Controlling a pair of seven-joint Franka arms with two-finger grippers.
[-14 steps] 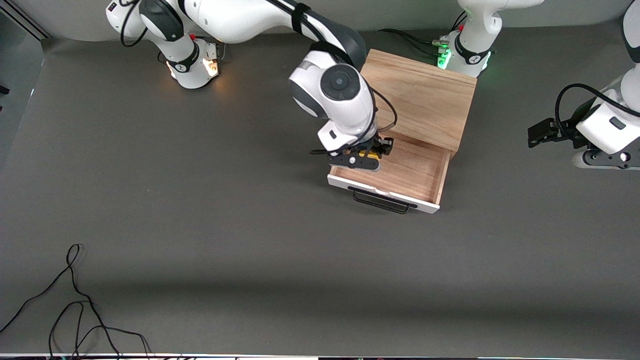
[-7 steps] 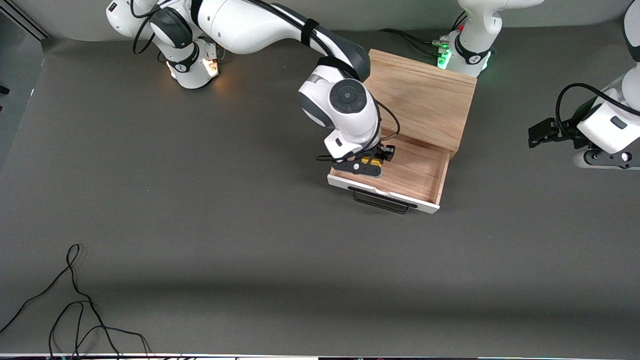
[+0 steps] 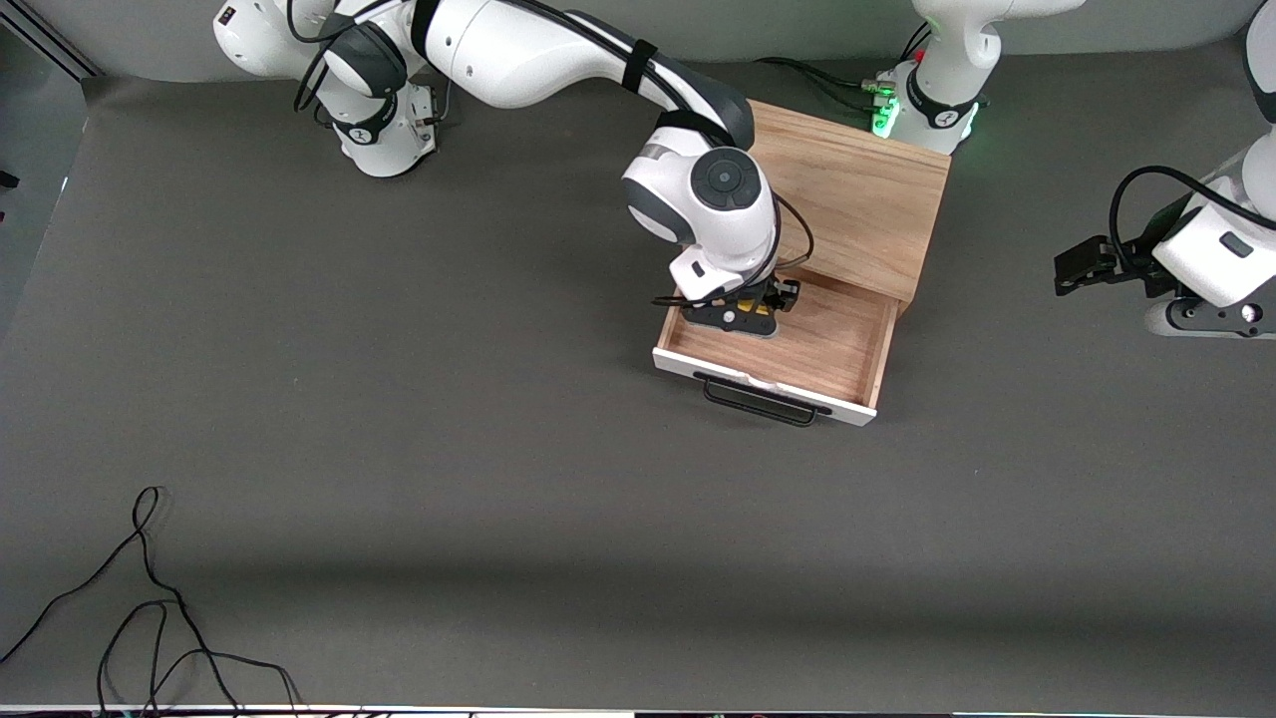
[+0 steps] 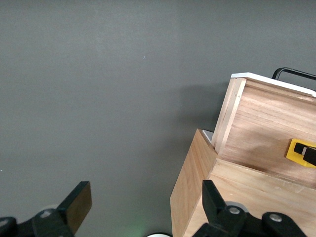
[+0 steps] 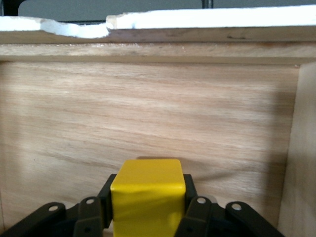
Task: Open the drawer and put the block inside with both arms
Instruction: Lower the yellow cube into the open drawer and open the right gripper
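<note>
Block (image 5: 146, 195) is a small yellow cube, and it sits squeezed between the two black fingers (image 5: 194, 217) of the right gripper (image 3: 746, 314). The fingers press on its two sides, so the gripper is closed tight on it. The right gripper hangs over the drawer (image 3: 847, 349), low inside the open tray, close to the cabinet (image 3: 857, 199). The right wrist view does not show if the block touches the wood floor of the drawer.

The drawer is pulled out of the cabinet toward the front camera. It is a flat tray of light wood with a white front panel (image 3: 763, 384) and a black wire handle (image 3: 763, 404). In the right wrist view the white top edge of the panel (image 5: 197, 22) looks chipped in one spot. The cabinet is a light wood box that stands farther from the front camera than the drawer's panel.

The right arm (image 3: 558, 60) reaches from its base over to the drawer. The left arm (image 3: 1211, 254) waits at its own end of the table, well apart from the drawer. The left gripper (image 4: 140, 210) is wide open and holds nothing; it hangs over the grey table (image 3: 399, 479) beside the cabinet. The left wrist view also shows the yellow block (image 4: 300, 152) in the drawer.

A loose black cable (image 3: 150, 608) lies on the table near the front camera, toward the right arm's end.
</note>
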